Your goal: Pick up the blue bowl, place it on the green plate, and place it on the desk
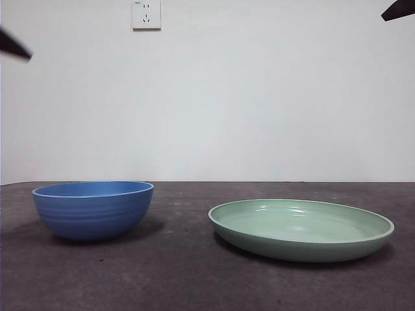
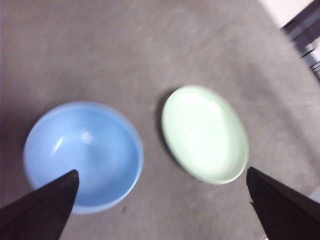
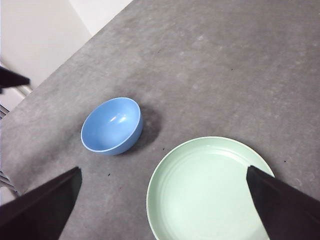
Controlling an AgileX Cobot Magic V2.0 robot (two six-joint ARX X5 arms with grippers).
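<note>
The blue bowl [image 1: 94, 208] stands upright and empty on the dark grey desk [image 1: 181, 272], at the left. The green plate [image 1: 301, 228] lies flat on the desk to its right, apart from the bowl. My left gripper [image 2: 162, 200] is open and empty, high above the desk, over the bowl [image 2: 82, 155] and the plate [image 2: 205, 132]. My right gripper [image 3: 162, 200] is open and empty, high above the plate [image 3: 207, 192], with the bowl [image 3: 111, 126] farther off. In the front view the arms show only as black tips at the top corners.
A white wall with a socket [image 1: 146, 14] rises behind the desk. The desk's edge and some dark equipment [image 2: 305, 30] show in the corner of the left wrist view.
</note>
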